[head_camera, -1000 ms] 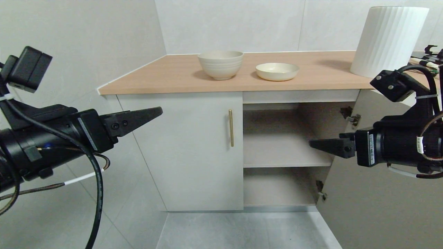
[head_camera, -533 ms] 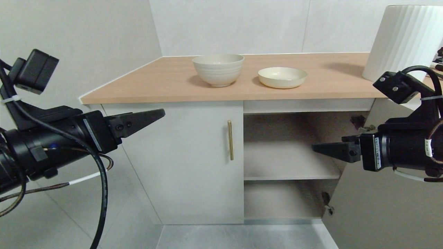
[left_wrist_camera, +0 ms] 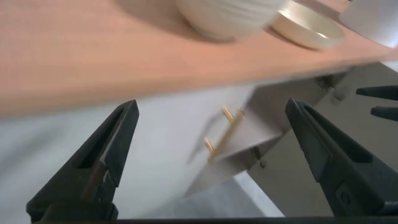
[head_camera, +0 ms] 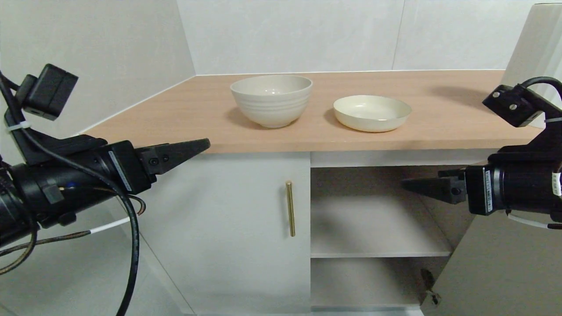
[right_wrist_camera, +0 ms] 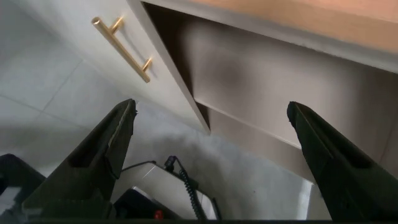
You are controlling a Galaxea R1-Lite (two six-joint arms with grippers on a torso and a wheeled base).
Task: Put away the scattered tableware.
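The whole head view has shifted since the earlier pictures: the cabinet and counter now sit larger and lower, which is the camera's move. The bowl and dish lie as they did toward each other, and both arms keep the same pose.

Nearest are the two grippers, each empty. The left gripper (head_camera: 203,144) hangs at the left, level with the counter's front edge and apart from it. Its wrist view shows the left gripper (left_wrist_camera: 211,106) with its fingers spread wide. The right gripper (head_camera: 406,184) hangs at the right before the open compartment, and its wrist view shows it (right_wrist_camera: 210,106) spread wide too.

Behind them stands one cabinet (head_camera: 228,237) with two doors. The left door is closed and carries one upright brass handle (head_camera: 290,208). The right door (head_camera: 496,272) is swung open. One shelf (head_camera: 377,252) splits the open side into two compartments, upper and lower.

Farther back, on the wooden countertop (head_camera: 443,118), stand the two pieces of tableware, near each other but not touching. One deep ribbed bowl (head_camera: 271,100) is on the left, above the closed door. One shallow dish (head_camera: 372,113) is to its right, above the open side. At the far right edge stands one white ribbed vessel (head_camera: 542,48).
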